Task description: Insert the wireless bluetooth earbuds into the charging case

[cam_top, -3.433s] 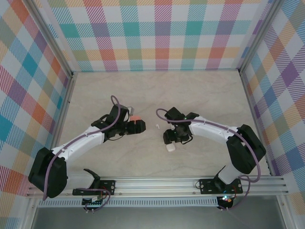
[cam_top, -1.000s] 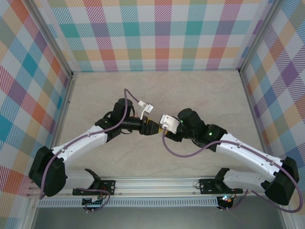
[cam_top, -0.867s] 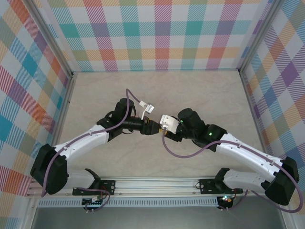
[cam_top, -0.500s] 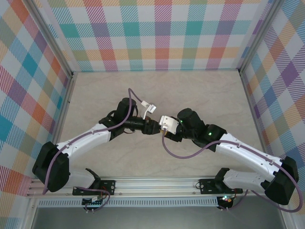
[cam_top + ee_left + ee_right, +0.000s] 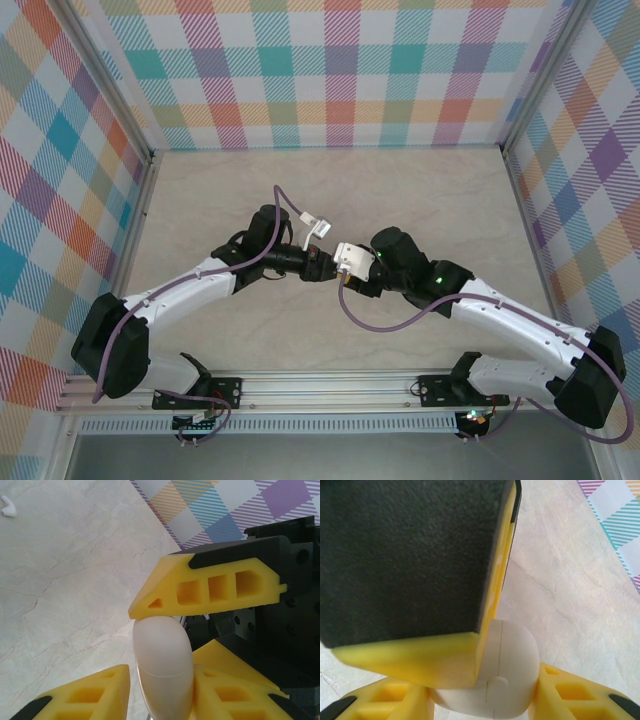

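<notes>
White and closed, the charging case [image 5: 162,670] is held up between both arms over the middle of the counter [image 5: 60,580].
The right gripper [image 5: 482,697] clamps the case by its sides. The left gripper [image 5: 160,690] stands narrow around the same case, but I cannot tell whether it presses. One white earbud [image 5: 7,507] lies on the counter, well apart.

Bright, even light; blurred close-ups

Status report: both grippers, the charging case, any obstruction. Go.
Right gripper shut on small white rounded plastic charging case. Left gripper straddles it, grip unclear. Case looks closed; tiny white earbud loose on marbled table.
</notes>
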Controlling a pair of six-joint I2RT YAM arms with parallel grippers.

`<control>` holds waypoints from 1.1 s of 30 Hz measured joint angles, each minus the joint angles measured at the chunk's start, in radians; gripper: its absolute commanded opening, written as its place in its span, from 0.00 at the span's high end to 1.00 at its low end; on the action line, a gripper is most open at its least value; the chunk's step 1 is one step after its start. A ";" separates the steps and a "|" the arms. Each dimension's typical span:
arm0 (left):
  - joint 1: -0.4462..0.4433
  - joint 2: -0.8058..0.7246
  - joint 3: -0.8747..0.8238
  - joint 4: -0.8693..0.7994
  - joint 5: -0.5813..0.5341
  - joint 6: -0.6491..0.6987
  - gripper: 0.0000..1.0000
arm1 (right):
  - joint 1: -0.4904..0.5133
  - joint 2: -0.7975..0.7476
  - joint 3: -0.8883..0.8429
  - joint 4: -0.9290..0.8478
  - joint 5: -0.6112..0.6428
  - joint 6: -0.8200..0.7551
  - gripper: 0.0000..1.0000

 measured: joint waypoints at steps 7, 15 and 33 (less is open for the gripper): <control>-0.001 -0.002 0.001 -0.008 -0.038 0.013 0.87 | 0.000 0.003 0.002 0.007 0.008 0.013 0.38; 0.000 -0.111 -0.045 0.014 -0.184 0.053 0.98 | -0.030 -0.029 0.049 0.007 -0.047 0.101 0.31; 0.001 -0.320 -0.192 0.092 -0.396 0.244 1.00 | -0.282 -0.018 0.146 0.067 -0.510 0.469 0.28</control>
